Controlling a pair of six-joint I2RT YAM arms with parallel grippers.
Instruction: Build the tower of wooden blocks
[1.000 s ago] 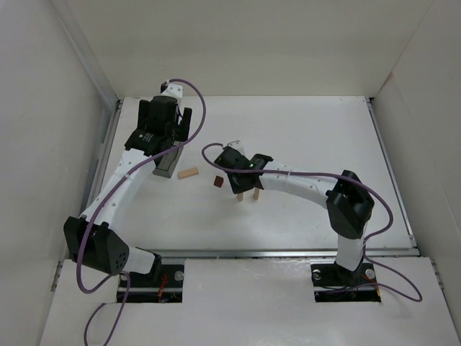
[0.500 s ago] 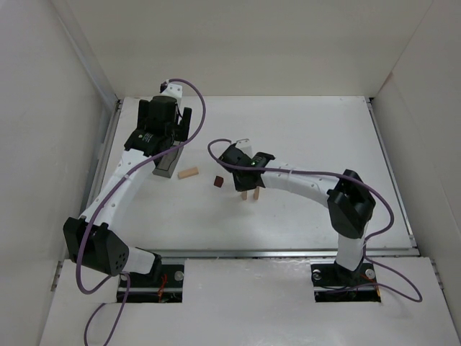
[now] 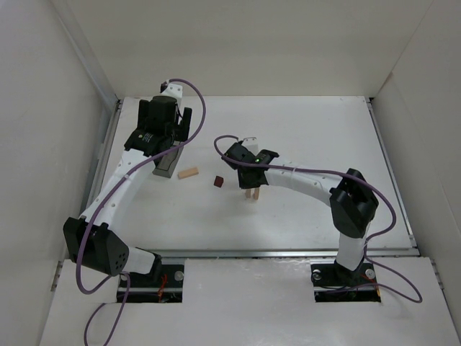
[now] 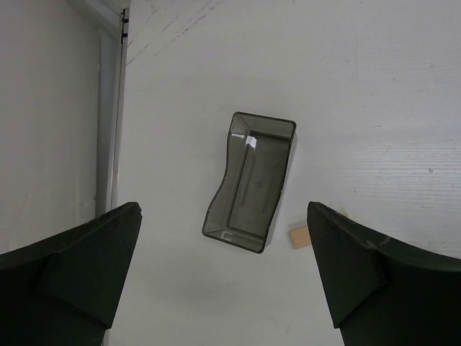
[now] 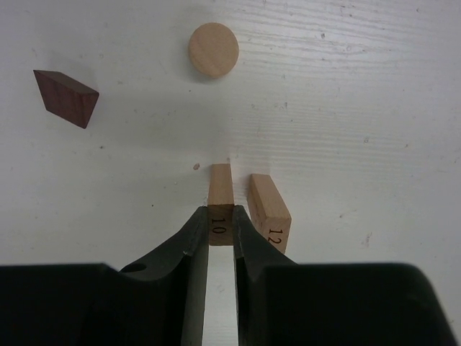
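From above, the task is judged to be at an early stage: two uprights stand side by side on the worktop, while the plank and the red block lie loose and nothing has yet been laid across. The right hand is set directly over the uprights, with the red block near at 9 o'clock and the plank farther out the same way. The left hand is held spread above the tray, well apart from the uprights. In the left wrist view, the tray is framed between the wide-spread fingers, which touch nothing. One end of the plank shows just beside the tray at 4 o'clock. In the right wrist view, the fingers are pressed together on the top of upright 10, pinching it. Upright 12 stands just beside it at 3 o'clock, not touching. The red block lies at 10 o'clock and a pale disc at 12 o'clock, both apart from the hand. What is judged left is the plank across the uprights, then the red block on top.
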